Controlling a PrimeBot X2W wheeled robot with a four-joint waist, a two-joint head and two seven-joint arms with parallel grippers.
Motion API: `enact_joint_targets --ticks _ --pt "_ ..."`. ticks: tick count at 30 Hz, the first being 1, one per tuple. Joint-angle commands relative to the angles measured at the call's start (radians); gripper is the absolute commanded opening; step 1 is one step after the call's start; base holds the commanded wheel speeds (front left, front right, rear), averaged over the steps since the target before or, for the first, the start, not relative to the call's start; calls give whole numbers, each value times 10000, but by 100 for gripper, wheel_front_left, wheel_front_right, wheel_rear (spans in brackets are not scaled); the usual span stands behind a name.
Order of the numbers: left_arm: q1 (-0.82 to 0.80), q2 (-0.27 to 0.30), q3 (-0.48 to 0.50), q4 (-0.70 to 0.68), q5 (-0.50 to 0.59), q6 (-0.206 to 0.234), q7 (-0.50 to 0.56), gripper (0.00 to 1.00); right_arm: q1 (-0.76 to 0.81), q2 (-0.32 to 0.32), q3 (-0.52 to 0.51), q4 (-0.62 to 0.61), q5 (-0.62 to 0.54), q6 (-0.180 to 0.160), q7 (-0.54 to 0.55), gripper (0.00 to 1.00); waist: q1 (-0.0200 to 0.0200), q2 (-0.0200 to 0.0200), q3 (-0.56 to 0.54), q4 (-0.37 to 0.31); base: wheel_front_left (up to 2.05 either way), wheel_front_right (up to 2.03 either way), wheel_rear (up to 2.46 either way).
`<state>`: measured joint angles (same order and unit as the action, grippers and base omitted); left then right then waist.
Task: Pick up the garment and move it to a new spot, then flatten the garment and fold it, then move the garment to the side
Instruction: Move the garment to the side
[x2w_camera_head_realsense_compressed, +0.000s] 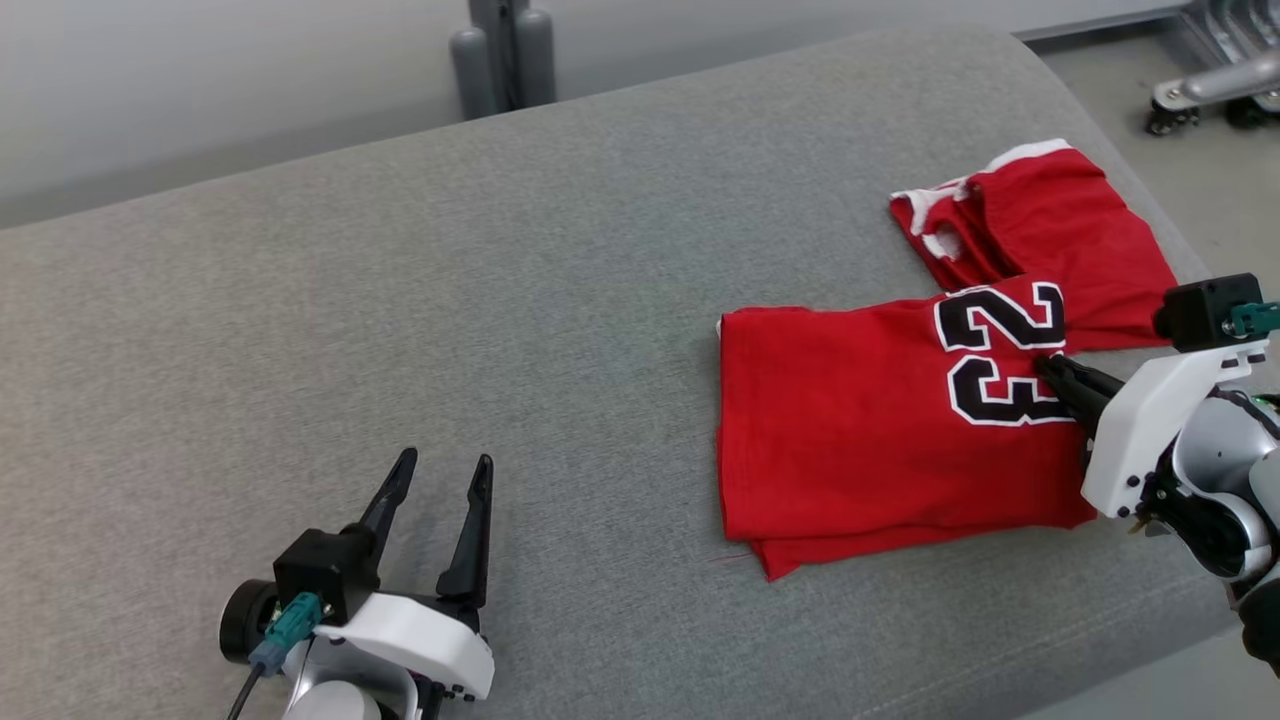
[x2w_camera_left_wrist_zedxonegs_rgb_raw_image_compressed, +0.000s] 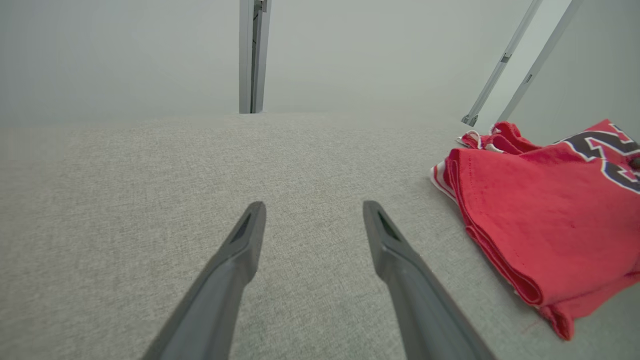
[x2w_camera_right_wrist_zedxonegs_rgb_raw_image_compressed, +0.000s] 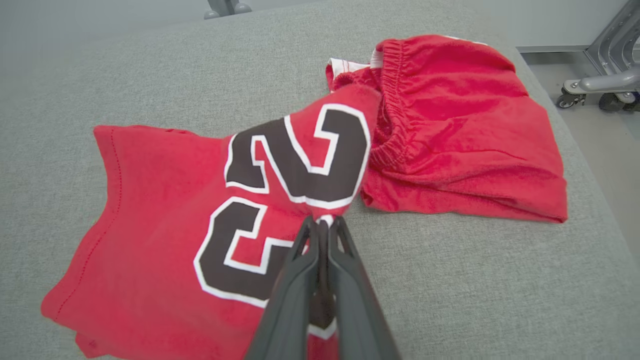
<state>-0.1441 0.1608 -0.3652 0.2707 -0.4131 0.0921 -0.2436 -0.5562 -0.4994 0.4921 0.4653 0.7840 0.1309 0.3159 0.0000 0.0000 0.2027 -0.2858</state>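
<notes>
Beside red shorts (x2w_camera_head_realsense_compressed: 1050, 215), right claw (x2w_camera_head_realsense_compressed: 1048, 367) pinches the jersey (x2w_camera_head_realsense_compressed: 850, 430); left claw (x2w_camera_head_realsense_compressed: 447, 460) gapes.

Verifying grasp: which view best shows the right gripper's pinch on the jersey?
Right wrist view: right gripper shut on the jersey at the number, close up. Head view: side-on, smaller. Left wrist view: jersey's folded side, grip unclear.
</notes>
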Motion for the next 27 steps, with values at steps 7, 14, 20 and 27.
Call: enact_joint_targets --ticks 7,14,20,27 --pt "-291 119 -82 -6 81 -23 75 100 -523 170 62 167 -234 0 -324 0 0 0 197 -58 0 0 0" --pt "-145 30 -49 103 -76 31 -12 100 -1182 66 -66 417 -484 0 -348 0 0 0 -37 410 0 0 0" --pt "-74 -76 -61 177 -152 38 -73 100 -1820 -304 -368 798 -998 -1 13 0 0 0 -210 777 0 0 0" --pt "-46 -176 -64 248 -160 16 -137 100 -2142 -1019 -926 1047 -1660 -1 151 0 0 0 -212 1100 0 0 0"
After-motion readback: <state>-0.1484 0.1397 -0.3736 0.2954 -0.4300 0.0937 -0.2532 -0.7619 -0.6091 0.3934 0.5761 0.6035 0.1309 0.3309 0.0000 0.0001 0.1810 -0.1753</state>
